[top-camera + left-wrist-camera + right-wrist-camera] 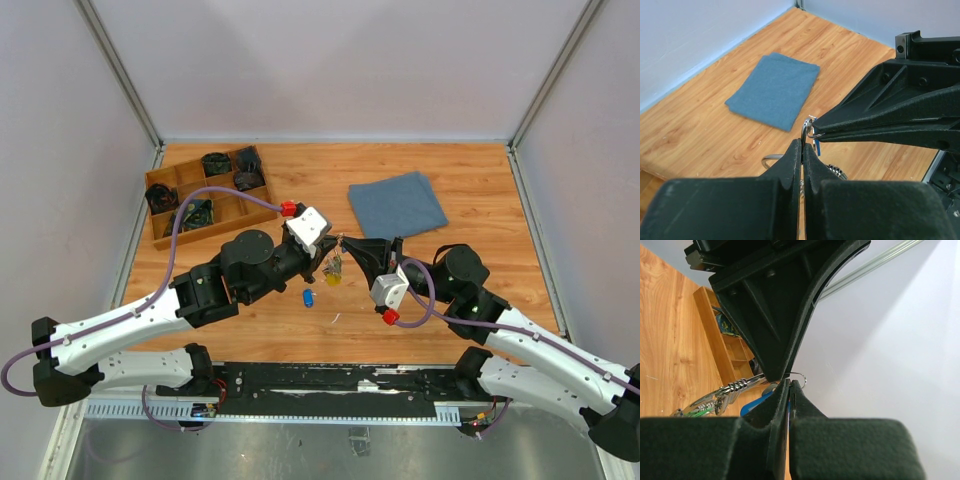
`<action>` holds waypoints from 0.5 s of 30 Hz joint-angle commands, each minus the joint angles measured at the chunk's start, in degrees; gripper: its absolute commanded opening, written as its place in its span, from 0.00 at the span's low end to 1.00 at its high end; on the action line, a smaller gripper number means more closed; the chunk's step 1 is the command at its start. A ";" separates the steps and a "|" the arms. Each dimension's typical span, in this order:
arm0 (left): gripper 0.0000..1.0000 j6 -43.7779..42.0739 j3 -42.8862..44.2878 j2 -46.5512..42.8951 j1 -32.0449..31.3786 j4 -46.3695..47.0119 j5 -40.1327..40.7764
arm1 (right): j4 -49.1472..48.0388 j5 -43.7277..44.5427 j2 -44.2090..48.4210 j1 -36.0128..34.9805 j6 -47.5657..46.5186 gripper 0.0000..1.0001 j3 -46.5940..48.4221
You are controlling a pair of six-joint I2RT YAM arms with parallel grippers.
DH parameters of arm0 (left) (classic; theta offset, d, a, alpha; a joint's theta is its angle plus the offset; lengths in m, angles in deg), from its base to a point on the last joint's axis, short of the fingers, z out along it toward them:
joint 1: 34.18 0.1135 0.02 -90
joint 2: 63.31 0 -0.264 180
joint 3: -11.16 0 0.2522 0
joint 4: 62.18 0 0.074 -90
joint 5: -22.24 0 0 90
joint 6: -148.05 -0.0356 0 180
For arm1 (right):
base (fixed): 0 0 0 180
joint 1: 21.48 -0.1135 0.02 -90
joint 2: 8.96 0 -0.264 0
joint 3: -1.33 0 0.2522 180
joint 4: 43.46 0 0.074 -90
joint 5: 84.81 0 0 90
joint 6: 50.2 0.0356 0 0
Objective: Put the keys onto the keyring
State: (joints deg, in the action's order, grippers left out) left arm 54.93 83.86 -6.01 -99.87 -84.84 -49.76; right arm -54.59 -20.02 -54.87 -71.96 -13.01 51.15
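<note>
Keyring [803, 129] x1, keys [332, 268] poss. 4, cloth [397, 204] x1, tray [228, 210] x1

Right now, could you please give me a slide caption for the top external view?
Left hand and right hand meet at the keyring above a loose blue key on the table.

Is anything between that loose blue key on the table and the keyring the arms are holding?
Nothing visible but the hanging keys lies between them. The blue key lies well below the keyring. But the left pincer and right pincer are both shut on that ring, so neither is free.
</note>
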 commanded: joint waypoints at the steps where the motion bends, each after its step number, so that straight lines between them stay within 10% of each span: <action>1: 0.00 0.51 2.21 -1.23 0.22 1.38 -1.65 | -1.77 0.97 0.75 -0.85 -1.37 0.00 0.64; 15: 0.00 0.62 2.08 -1.31 0.24 1.53 -3.45 | -2.09 1.36 0.38 -0.85 -2.27 0.00 1.05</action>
State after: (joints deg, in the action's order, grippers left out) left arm 55.09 83.86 -6.23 -99.87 -85.13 -50.98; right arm -54.72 -20.04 -55.35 -71.96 -14.04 51.15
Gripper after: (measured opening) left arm 0.019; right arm 0.010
